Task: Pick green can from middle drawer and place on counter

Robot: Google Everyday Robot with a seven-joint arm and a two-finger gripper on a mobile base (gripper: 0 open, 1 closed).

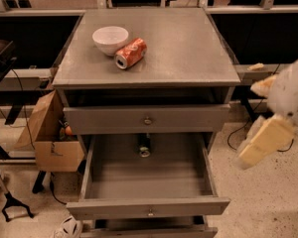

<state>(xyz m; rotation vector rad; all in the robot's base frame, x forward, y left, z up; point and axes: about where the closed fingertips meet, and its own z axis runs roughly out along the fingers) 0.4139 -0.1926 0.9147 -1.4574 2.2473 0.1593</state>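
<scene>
The wide grey metal middle drawer stood pulled open. The small dark green can lay on its side at the far end of the drawer floor, centred, silver top facing near. On the flat grey speckled counter, a white round bowl sat far left with an orange-red soda can lying just beside it. The cream-coloured end effector hung right of the cabinet, apart from the drawer; it was fully open.
</scene>
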